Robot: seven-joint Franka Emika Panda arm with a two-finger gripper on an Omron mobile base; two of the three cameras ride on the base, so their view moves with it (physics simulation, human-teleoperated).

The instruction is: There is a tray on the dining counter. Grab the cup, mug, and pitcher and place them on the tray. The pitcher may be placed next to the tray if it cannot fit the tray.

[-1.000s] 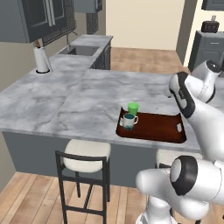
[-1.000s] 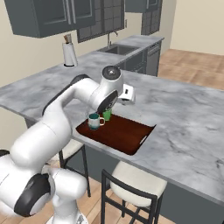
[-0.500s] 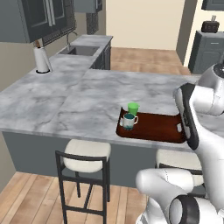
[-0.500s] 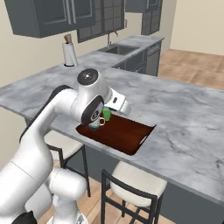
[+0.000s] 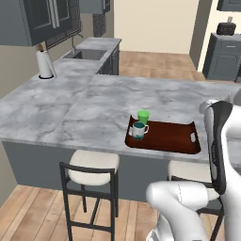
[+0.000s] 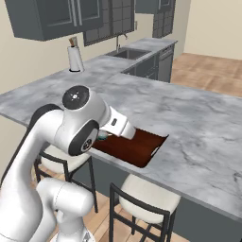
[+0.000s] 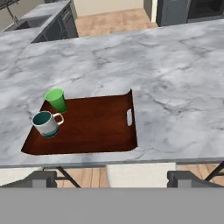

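The dark reddish-brown tray (image 7: 94,127) lies at the near edge of the dining counter (image 7: 175,65). On its left end stand the green cup (image 7: 56,99) and, just in front of it, the white mug (image 7: 45,123) with a teal inside. From the left base view the tray (image 5: 164,137), cup (image 5: 143,116) and mug (image 5: 138,131) show the same layout. My gripper (image 7: 112,178) is open, pulled back off the counter's front edge and above the stools, holding nothing. The pitcher is out of view. My arm covers the tray's (image 6: 137,147) left end in the right base view.
Two stools (image 5: 89,162) (image 6: 146,191) stand under the counter's front edge. A paper-towel holder (image 5: 44,63) sits on the far worktop near the sink (image 5: 87,54). A dark cabinet with an appliance (image 5: 226,52) is at the back right.
My arm has swung back from the tray toward the base; its wrist now looms close in the right base view and hides cup and mug there. The jaws stayed open.
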